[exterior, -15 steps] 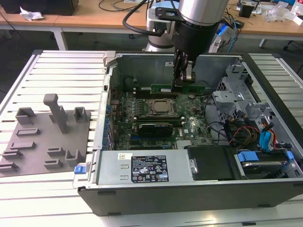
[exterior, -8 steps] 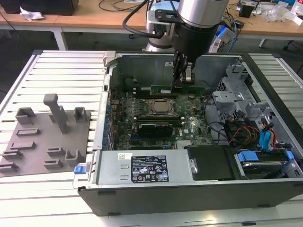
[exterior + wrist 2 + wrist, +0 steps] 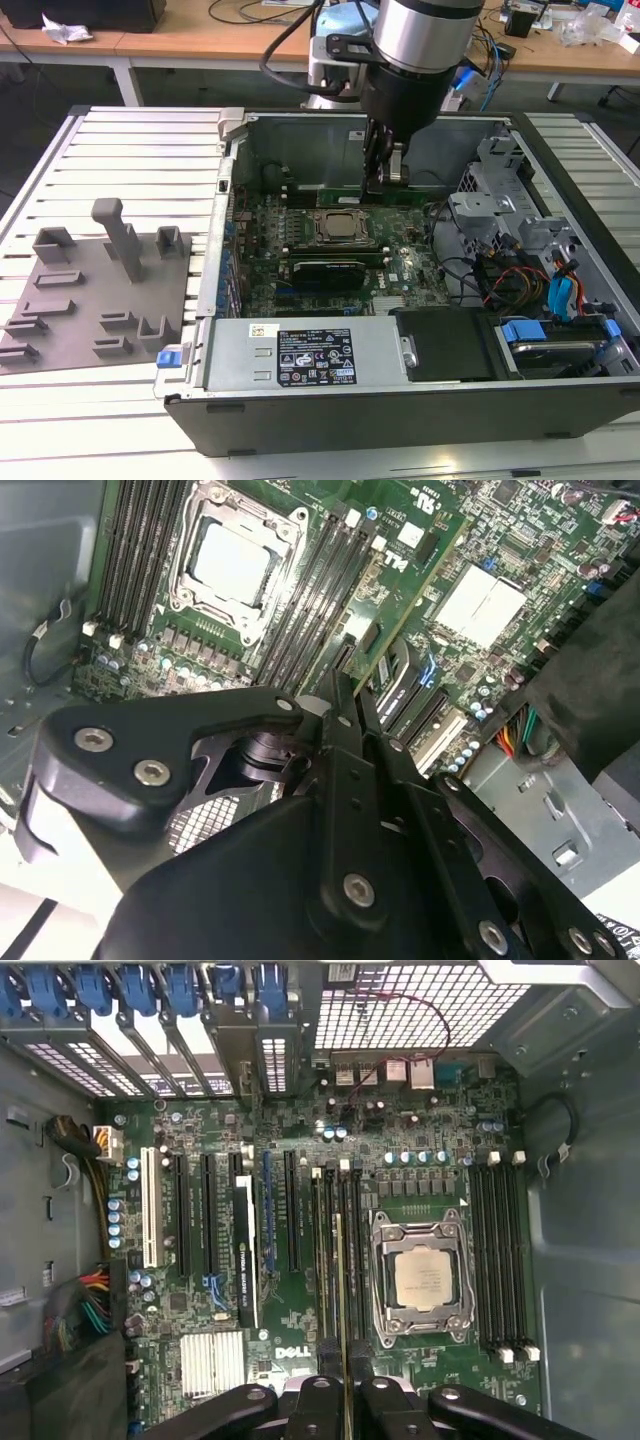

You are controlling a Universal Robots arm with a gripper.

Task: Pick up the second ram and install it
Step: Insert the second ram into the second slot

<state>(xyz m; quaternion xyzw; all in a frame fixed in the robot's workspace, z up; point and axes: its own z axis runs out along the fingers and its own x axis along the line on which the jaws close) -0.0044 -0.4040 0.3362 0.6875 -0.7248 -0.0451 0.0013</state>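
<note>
Slatted workbench (image 3: pixel 130 150) carrying an opened computer case (image 3: pixel 400 410). Gripper (image 3: pixel 384 180) pinches the second ram (image 3: pixel 340 1290) edge-on inside the case, over the memory slots (image 3: pixel 330 1260) at 9 o'clock of the CPU socket (image 3: pixel 422 1278), presumably for seating; its long axis parallels the slots.

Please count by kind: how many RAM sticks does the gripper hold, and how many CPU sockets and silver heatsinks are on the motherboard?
RAM stick in the gripper: 1
CPU socket: 1
silver heatsink: 1
Total: 3
</note>
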